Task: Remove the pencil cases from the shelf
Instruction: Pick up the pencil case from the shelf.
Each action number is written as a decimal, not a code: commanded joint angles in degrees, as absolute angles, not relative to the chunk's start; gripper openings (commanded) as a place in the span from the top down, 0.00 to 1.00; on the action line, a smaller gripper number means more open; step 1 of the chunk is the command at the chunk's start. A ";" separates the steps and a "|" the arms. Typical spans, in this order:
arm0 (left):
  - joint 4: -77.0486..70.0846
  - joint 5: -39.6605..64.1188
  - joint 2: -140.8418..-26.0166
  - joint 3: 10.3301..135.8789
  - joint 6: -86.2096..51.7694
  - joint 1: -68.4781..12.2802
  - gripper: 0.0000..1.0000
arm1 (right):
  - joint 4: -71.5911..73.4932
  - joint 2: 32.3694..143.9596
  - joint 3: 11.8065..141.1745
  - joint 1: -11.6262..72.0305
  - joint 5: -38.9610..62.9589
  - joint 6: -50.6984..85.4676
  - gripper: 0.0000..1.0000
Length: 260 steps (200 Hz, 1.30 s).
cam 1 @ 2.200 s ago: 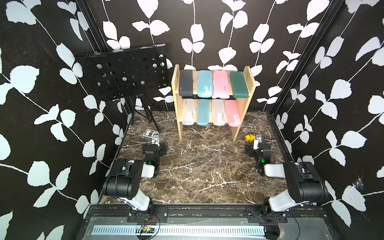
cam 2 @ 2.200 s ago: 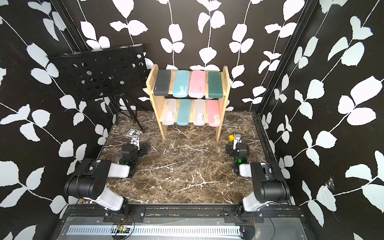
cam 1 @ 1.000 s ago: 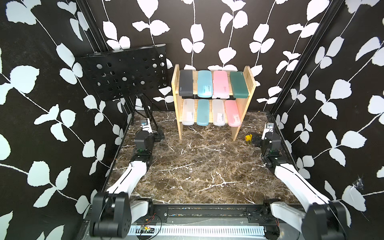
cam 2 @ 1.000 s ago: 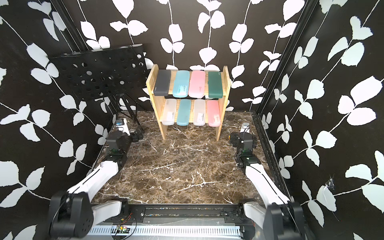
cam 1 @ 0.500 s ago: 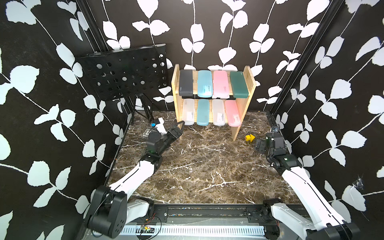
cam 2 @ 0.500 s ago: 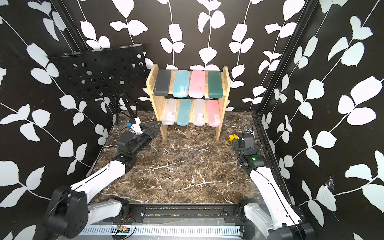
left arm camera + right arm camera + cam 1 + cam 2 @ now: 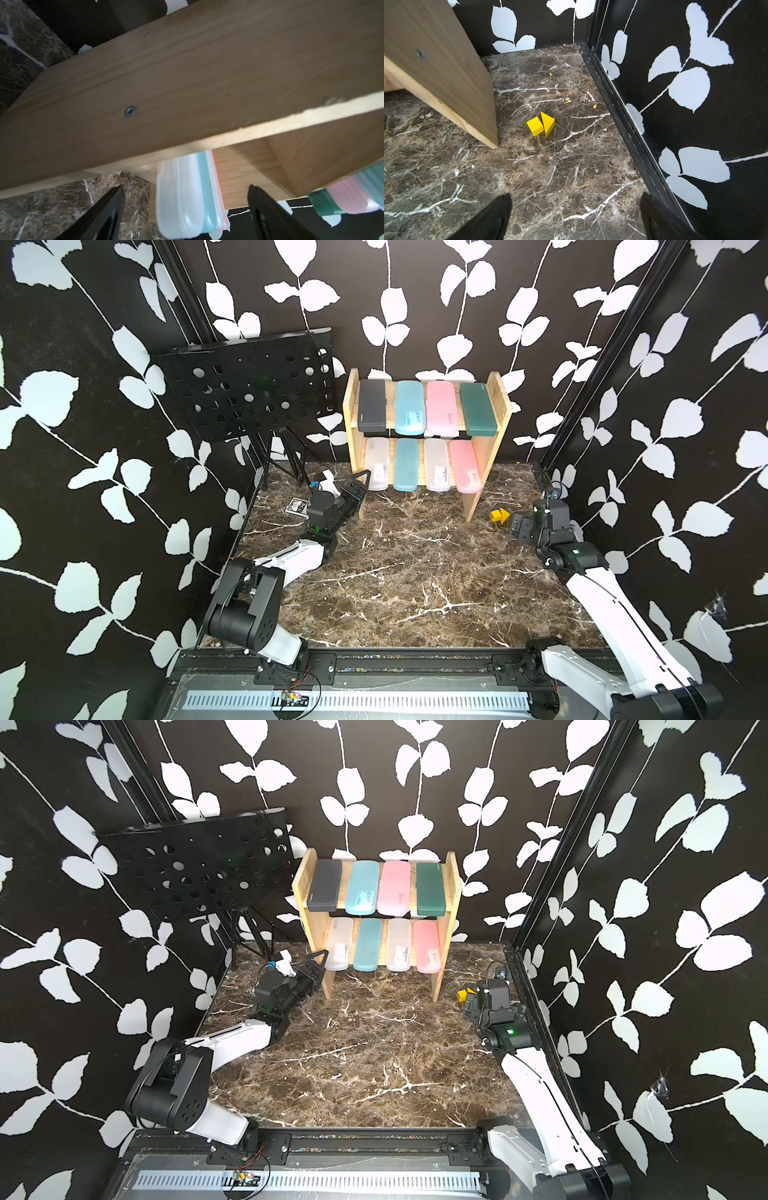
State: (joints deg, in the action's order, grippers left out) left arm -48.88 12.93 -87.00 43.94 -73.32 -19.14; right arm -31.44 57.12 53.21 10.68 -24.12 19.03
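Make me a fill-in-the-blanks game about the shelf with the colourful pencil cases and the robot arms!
1. The shelf holds ____ pencil cases in all.
2. On its top tier, the case nearest the music stand is ____.
3. The two little blocks on the table are ____.
4. The left tool stands ____, facing a frosted case.

Missing words: eight, black, yellow, open.

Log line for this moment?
left end effector: open, at lower-left clear case | right end effector: open, empty | cases: eight on shelf
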 commanded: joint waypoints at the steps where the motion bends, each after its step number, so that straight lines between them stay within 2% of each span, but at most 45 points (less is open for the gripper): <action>1: -51.47 13.78 -87.31 46.05 -74.48 -19.38 0.15 | -31.48 57.47 55.83 10.90 -23.69 19.67 0.01; 72: -48.37 17.09 -89.43 46.63 -76.29 -19.60 0.28 | -31.59 57.57 55.44 10.92 -23.08 20.18 0.01; 103: -49.71 17.80 -90.65 46.45 -77.49 -19.70 0.48 | -31.55 57.48 55.54 10.92 -22.95 20.38 0.01; 114: -49.95 18.09 -90.87 46.50 -77.79 -19.71 0.53 | -31.70 57.40 55.61 10.90 -22.90 20.43 0.01; 138: -49.68 18.38 -90.64 46.32 -78.05 -19.64 0.71 | -32.03 57.17 55.80 10.96 -22.95 20.22 0.02; 197: -45.76 19.85 -86.86 43.30 -75.47 -19.69 1.00 | -32.73 54.44 56.39 10.90 -22.16 20.66 0.03; 226: -44.59 20.29 -82.89 40.26 -70.44 -19.69 1.00 | -33.82 51.94 57.53 11.01 -21.19 20.79 0.03; 260: -41.75 20.80 -75.11 36.96 -58.42 -19.70 1.00 | -36.49 49.48 59.67 12.26 -18.31 22.58 0.01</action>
State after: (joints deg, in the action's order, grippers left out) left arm -45.76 19.33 -80.95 39.27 -69.41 -19.49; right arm -34.74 51.37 55.94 11.07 -20.73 20.62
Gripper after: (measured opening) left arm 0.179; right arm 0.994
